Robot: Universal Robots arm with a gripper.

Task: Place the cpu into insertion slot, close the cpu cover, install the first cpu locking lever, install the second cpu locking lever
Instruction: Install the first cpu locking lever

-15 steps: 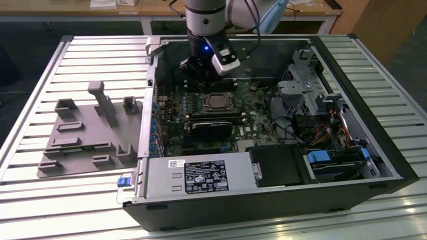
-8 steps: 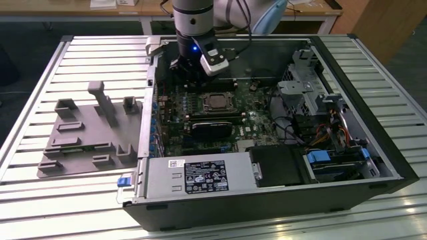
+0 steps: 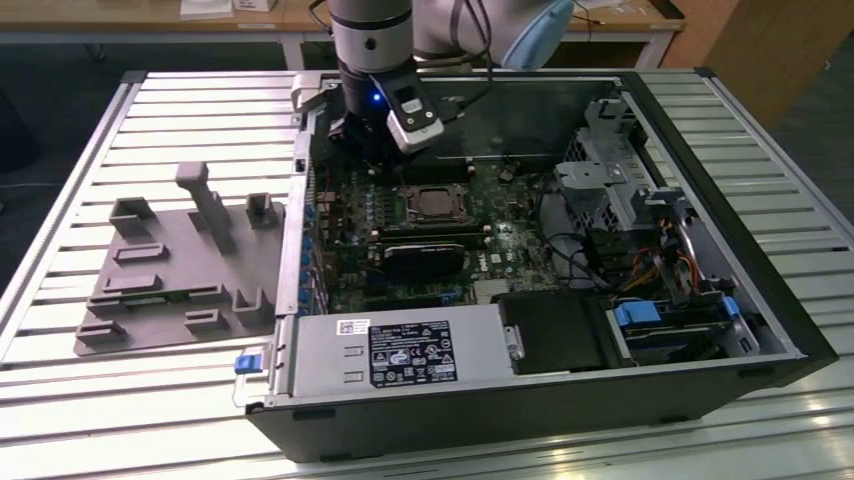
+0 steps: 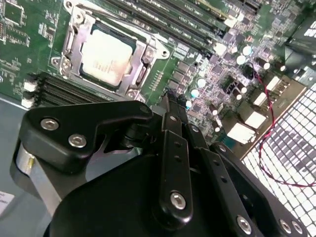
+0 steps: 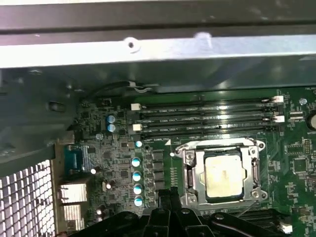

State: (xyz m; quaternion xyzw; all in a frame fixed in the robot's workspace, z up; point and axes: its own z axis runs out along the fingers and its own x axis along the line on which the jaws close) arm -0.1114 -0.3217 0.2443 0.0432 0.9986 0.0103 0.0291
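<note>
- Case (image 3: 534, 415) on desk (image 3: 160, 100); grey jig (image 3: 174, 270) at its 9 o'clock.
- Cpu (image 3: 434, 203) inside, cover (image 5: 190, 170) down on it.
- Gripper (image 3: 378, 155) at cpu's 11 o'clock; jaws closed, empty.

Dull silver-grey metal cpu (image 5: 223, 176), shinier metal cpu cover (image 5: 189, 172), glossy green circuit board (image 5: 292, 150).

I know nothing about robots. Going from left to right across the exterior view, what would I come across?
Grey holder tray → cpu → blue drive carrier.
</note>
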